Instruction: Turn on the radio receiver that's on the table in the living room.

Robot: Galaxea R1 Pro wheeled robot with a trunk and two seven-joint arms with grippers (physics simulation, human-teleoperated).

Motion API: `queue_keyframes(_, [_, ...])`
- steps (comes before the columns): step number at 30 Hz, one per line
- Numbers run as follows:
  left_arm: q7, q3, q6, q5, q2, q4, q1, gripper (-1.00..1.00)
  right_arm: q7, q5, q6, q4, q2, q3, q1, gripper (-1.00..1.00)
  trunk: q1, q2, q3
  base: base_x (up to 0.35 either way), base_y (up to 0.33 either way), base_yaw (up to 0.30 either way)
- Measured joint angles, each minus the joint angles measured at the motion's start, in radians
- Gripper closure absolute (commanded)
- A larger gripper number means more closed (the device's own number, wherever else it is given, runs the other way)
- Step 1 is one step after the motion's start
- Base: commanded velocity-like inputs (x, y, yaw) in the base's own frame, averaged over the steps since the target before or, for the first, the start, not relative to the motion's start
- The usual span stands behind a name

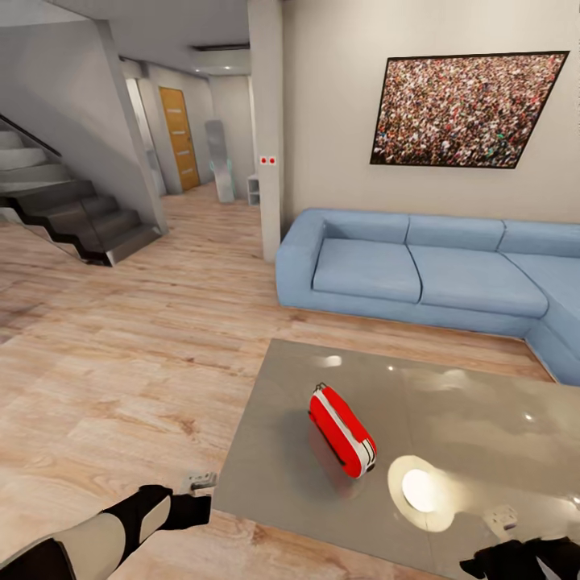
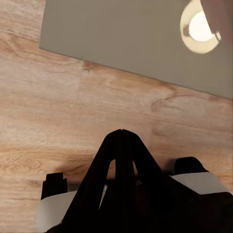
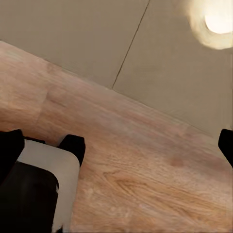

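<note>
The bright-red radio receiver (image 1: 342, 429), white-striped along its top edge, lies slantwise on the table (image 1: 483, 403), a low glossy grey-brown glass top. In the head view my left gripper (image 1: 197, 503) hangs over the wood floor just off the table's near left corner. Seen from the left wrist, this gripper (image 2: 121, 132) is shut, its fingers meeting at a point, empty. At the table's near right edge is my right gripper (image 1: 491, 560). In the right wrist view that gripper (image 3: 116, 145) is open, fingertips (image 3: 225, 145) at the frame's sides, with nothing between.
A long blue corner sofa (image 1: 419, 270) runs behind and right of the table, under a framed crowd picture (image 1: 463, 109). A lamp's bright reflection (image 1: 419, 490) sits on the glass. Dark stairs (image 1: 72, 213) rise at far left; a hallway with an orange door (image 1: 179, 137) lies beyond.
</note>
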Motion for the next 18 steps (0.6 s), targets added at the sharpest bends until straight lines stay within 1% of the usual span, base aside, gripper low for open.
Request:
queue_keyframes(1, [0.000,0.000,-0.010,-0.001,0.000,0.000,0.005,1.00,0.000,-0.008,-0.001,0.000,0.004,-0.001,0.010,-1.00,0.000,0.000,0.002,0.000,0.000,0.000])
queue_keyframes(4, [0.002,0.000,-0.052,-0.006,-0.001,0.000,0.035,1.00,-0.007,-0.058,-0.004,0.000,0.026,0.000,0.062,-1.00,0.000,0.000,0.006,0.000,0.000,0.000])
queue_keyframes(6, [0.003,0.000,-0.063,-0.008,-0.001,0.001,0.052,1.00,-0.026,-0.075,-0.004,0.000,0.040,-0.001,0.090,-1.00,0.000,0.000,0.009,0.000,0.000,0.000])
queue_keyframes(12, [0.008,0.000,-0.071,-0.008,0.000,0.001,0.099,1.00,-0.105,-0.087,-0.006,0.000,0.088,-0.001,0.145,-1.00,0.000,0.000,0.019,0.000,0.000,0.000])
queue_keyframes(14, [0.008,0.000,-0.075,-0.008,0.000,0.002,0.116,1.00,-0.116,-0.088,-0.007,0.000,0.101,-0.001,0.164,-1.00,0.000,0.000,0.022,0.000,0.000,0.000])
queue_keyframes(18, [0.009,0.000,-0.110,-0.008,0.000,0.006,0.156,1.00,-0.127,-0.090,-0.024,0.000,0.123,-0.001,0.199,-1.00,0.000,0.000,0.028,0.000,0.000,0.000])
